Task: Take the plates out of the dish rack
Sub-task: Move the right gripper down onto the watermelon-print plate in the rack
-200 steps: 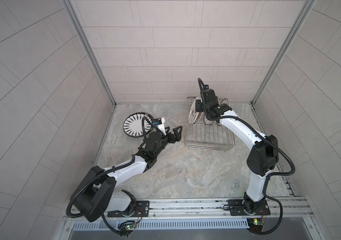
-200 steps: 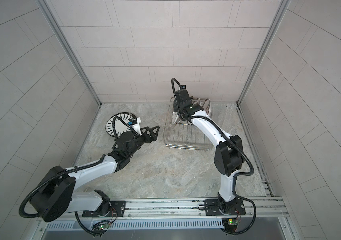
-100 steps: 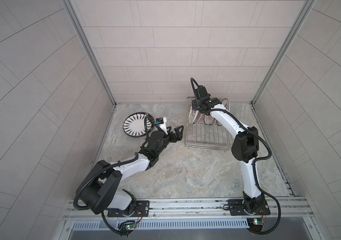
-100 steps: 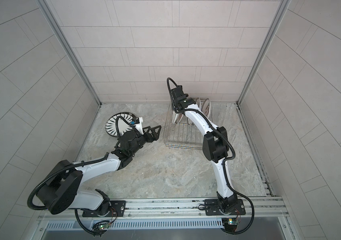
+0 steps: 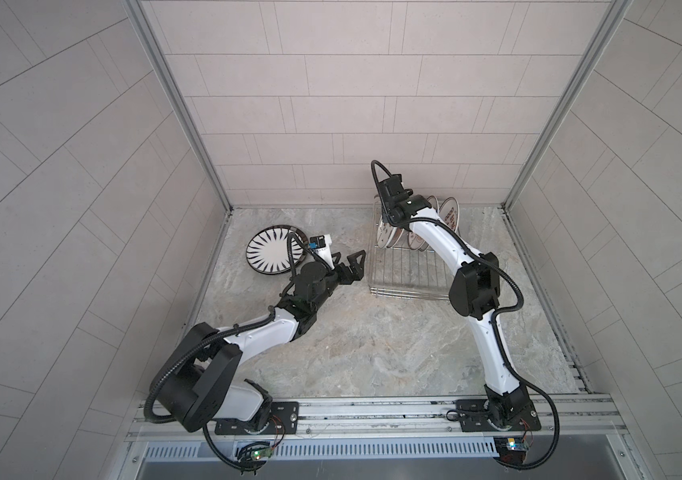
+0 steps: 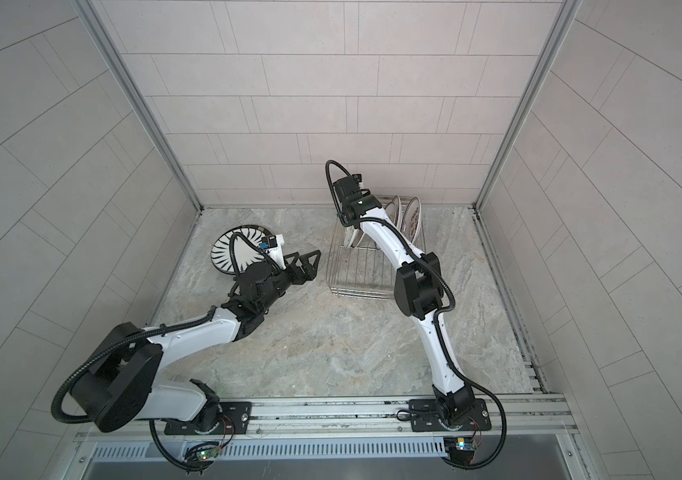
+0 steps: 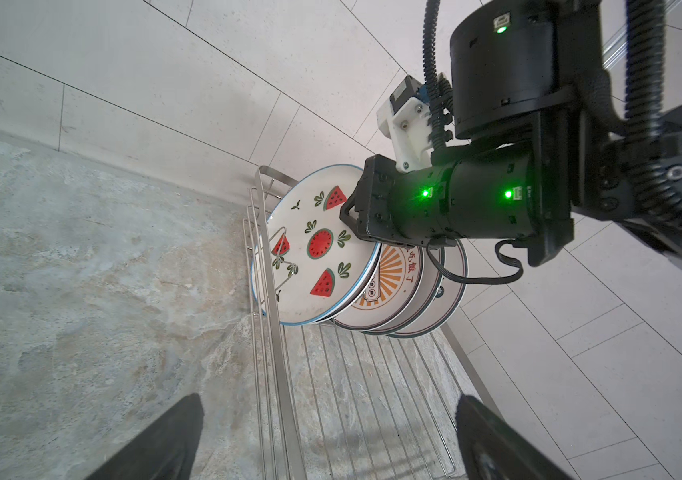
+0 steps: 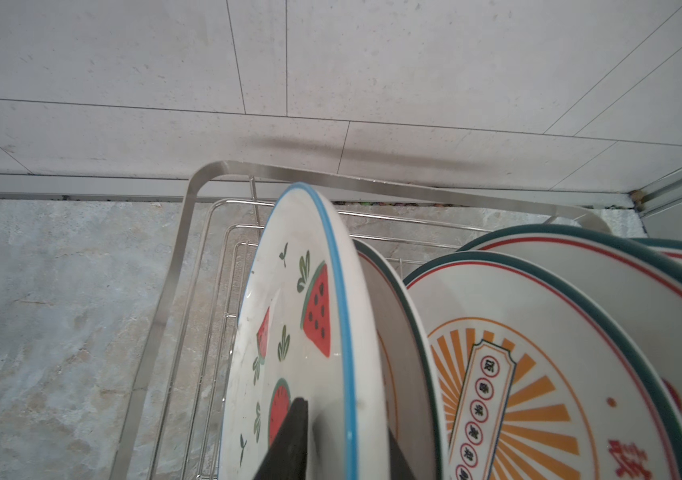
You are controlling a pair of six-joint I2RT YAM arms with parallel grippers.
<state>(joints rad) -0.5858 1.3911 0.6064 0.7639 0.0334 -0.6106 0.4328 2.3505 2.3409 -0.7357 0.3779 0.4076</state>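
Both top views: the dish rack [image 5: 406, 286] sits against the back wall, with plates [image 5: 449, 212] upright at its far end. The dark-rimmed plate [image 5: 270, 253] lies flat left of the rack, and our left gripper [image 5: 352, 266] hangs spread wide and empty just off the rack's left side.

Left wrist: the watermelon plate [image 7: 314, 249] leans on the sunburst plate [image 7: 389, 282].

Right wrist: our right gripper [image 8: 345, 419] is clamped across the watermelon plate's rim. We reckon a crooked lift could snag the rack's wires or drag that neighbour along.

Marbled tabletop [image 5: 372, 353] with flat dark-rimmed plate [image 5: 268, 249] and wire dish rack [image 5: 401, 294].
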